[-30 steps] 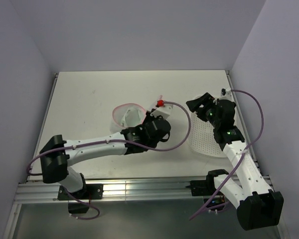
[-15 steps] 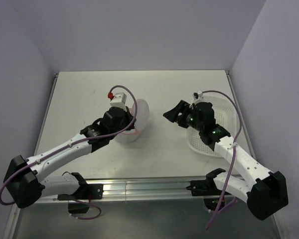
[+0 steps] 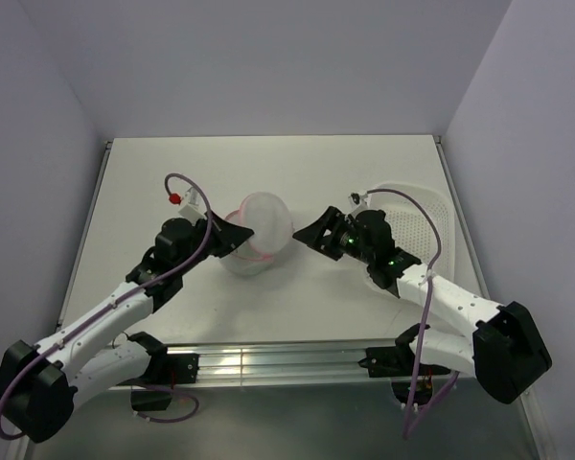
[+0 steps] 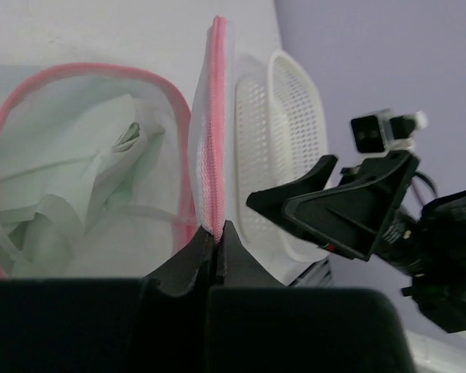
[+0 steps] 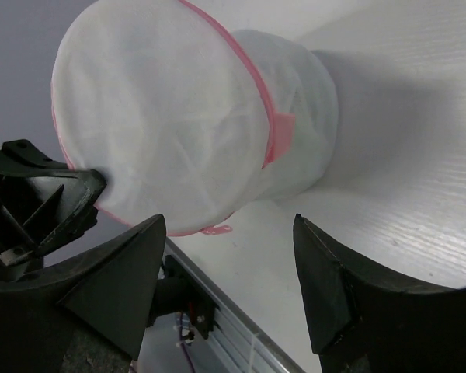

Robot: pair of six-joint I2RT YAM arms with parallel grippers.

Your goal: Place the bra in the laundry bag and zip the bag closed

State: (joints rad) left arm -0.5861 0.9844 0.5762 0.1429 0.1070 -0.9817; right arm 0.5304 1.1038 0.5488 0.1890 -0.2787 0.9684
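Since half a second ago, the left arm has been drawn back toward its own side, and the right gripper has been brought off the basket and in toward the laundry bag.

Nearest in the left wrist view, the left gripper is seen pressed closed, with the pink zipper edge of the bag's upper disc pinched between its fingertips. That disc is held up on edge directly ahead of the fingers. To the left of the pinch, the lower disc is seen lying open, ringed by its pink rim, and the bra is bunched inside it, with pale folds and a thin strap showing through.

In the right wrist view, the right gripper is spread wide with nothing held. The bag stands just ahead of its fingers, apart from them, with a pink tab on its seam. The left gripper is seen at the bag's far rim.

Behind the right gripper, the white perforated basket rests on the table.
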